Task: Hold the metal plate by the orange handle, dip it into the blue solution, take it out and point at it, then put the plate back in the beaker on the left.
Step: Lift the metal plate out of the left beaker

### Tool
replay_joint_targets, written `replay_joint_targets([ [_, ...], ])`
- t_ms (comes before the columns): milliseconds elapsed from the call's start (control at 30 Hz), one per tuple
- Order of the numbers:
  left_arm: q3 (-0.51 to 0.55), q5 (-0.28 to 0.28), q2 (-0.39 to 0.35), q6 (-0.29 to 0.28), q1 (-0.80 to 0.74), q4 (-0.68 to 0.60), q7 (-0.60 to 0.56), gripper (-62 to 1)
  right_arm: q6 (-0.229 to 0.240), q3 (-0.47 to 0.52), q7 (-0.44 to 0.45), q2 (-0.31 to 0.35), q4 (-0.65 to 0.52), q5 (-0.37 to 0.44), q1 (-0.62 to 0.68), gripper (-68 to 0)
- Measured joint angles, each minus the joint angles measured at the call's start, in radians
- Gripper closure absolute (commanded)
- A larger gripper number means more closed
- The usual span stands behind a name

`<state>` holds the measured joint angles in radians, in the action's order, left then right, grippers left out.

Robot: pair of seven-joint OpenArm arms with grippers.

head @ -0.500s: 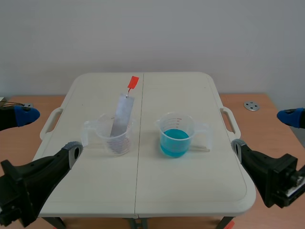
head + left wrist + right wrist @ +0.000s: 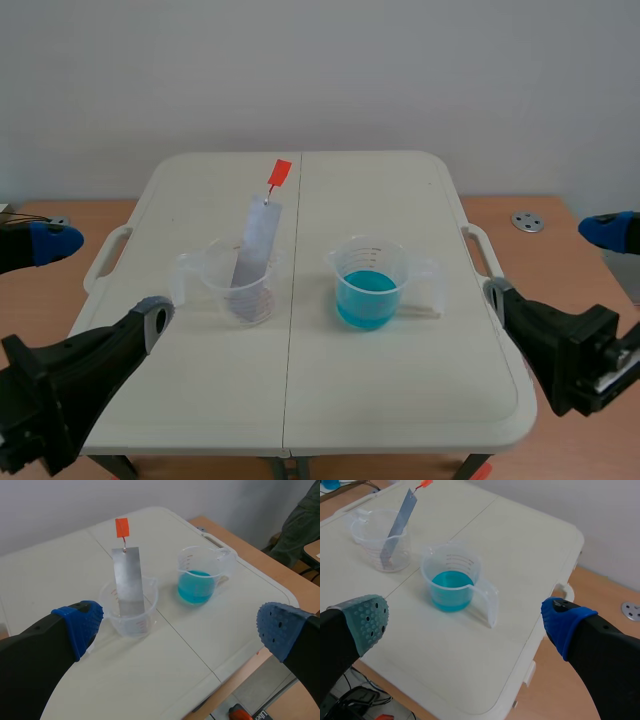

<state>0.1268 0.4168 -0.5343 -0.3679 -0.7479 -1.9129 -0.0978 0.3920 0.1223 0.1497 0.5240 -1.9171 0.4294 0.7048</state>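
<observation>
Left gripper (image 2: 177, 630): released, fingers wide apart, nothing between them, low over the near edge of the white table (image 2: 150, 675). Just ahead of it, nearer its left finger, is the clear beaker (image 2: 131, 617). The metal plate (image 2: 127, 580) stands in it, tilted against the rim. The orange handle (image 2: 122, 527) sits on a short wire at the plate's top end, above the rim and untouched. Ahead toward the right finger is the second beaker (image 2: 202, 562), part full of blue solution (image 2: 196, 586). The two beakers are apart, with the table seam between them.

Right gripper (image 2: 466, 621): also released and empty. The second beaker is just ahead, between its fingers. The plate's beaker is further ahead, past the left finger. A small metal disc (image 2: 632, 611) lies off the table, beyond the right finger.
</observation>
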Motion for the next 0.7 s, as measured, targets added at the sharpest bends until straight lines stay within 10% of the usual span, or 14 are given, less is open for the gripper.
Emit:
replay_joint_targets([
  [133,0.000,0.003,0.000,0.004,0.000,0.000,0.000,-2.5,0.000,-0.036,-0.032,0.000,0.001,0.010,-0.087,-63.6],
  [433,0.000,0.021,0.000,0.010,0.000,0.000,-0.011,-1.9,0.000,-0.221,-0.165,-0.005,0.059,0.169,-0.334,-63.6],
  [700,0.000,0.000,-0.025,0.134,-0.179,0.000,0.011,-1.9,-0.003,-0.292,-0.280,-0.104,0.213,0.329,-0.551,-63.6],
])
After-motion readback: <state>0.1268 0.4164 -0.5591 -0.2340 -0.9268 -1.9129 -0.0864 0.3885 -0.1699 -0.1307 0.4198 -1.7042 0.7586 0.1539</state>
